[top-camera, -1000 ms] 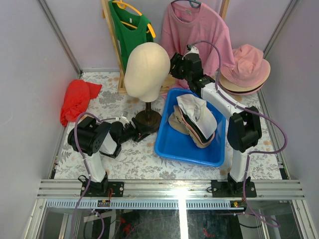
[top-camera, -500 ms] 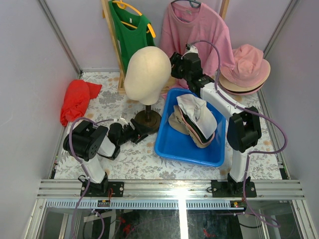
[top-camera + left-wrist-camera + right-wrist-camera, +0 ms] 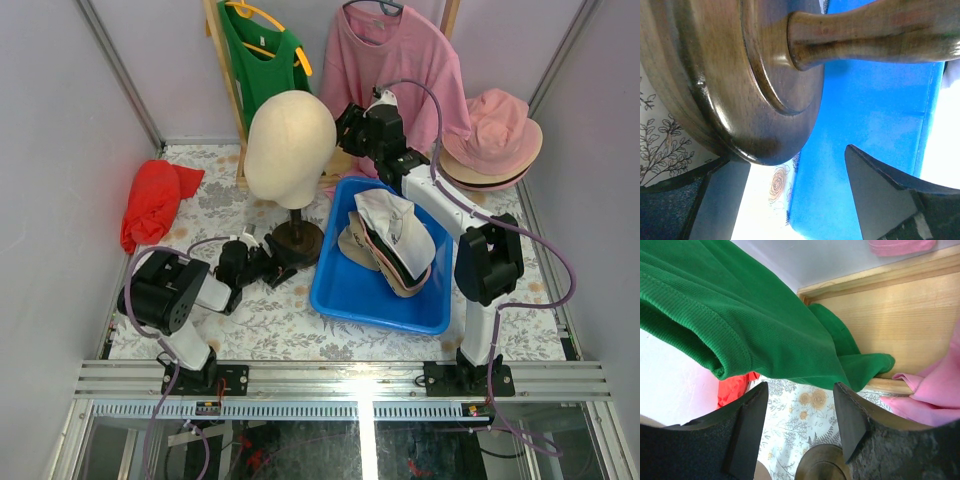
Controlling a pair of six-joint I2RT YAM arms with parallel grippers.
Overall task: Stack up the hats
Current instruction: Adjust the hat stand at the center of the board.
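Note:
A white baseball cap (image 3: pixel 396 228) lies on top of tan hats (image 3: pixel 352 246) in the blue bin (image 3: pixel 350 290). A pink bucket hat (image 3: pixel 497 128) tops a tan and dark hat pile (image 3: pixel 488 177) at the back right. My left gripper (image 3: pixel 283 265) is open, low on the table at the mannequin's round wooden base (image 3: pixel 297 240). In the left wrist view (image 3: pixel 795 200) the base rim (image 3: pixel 740 100) sits just ahead of the open jaws, with the bin wall (image 3: pixel 875 110) behind. My right gripper (image 3: pixel 346 124) is open and empty, raised beside the mannequin head (image 3: pixel 290 145); the right wrist view (image 3: pixel 800 425) shows nothing between the jaws.
A red cloth bundle (image 3: pixel 154 200) lies at the back left. A green shirt (image 3: pixel 262 60) and a pink shirt (image 3: pixel 395 55) hang on a wooden rack at the back; the green one fills the right wrist view (image 3: pixel 740 315). Side walls close in the floral table.
My left arm's elbow has swung left and down while its gripper stays at the wooden base. The mannequin head has leaned slightly left. The right gripper has edged left.

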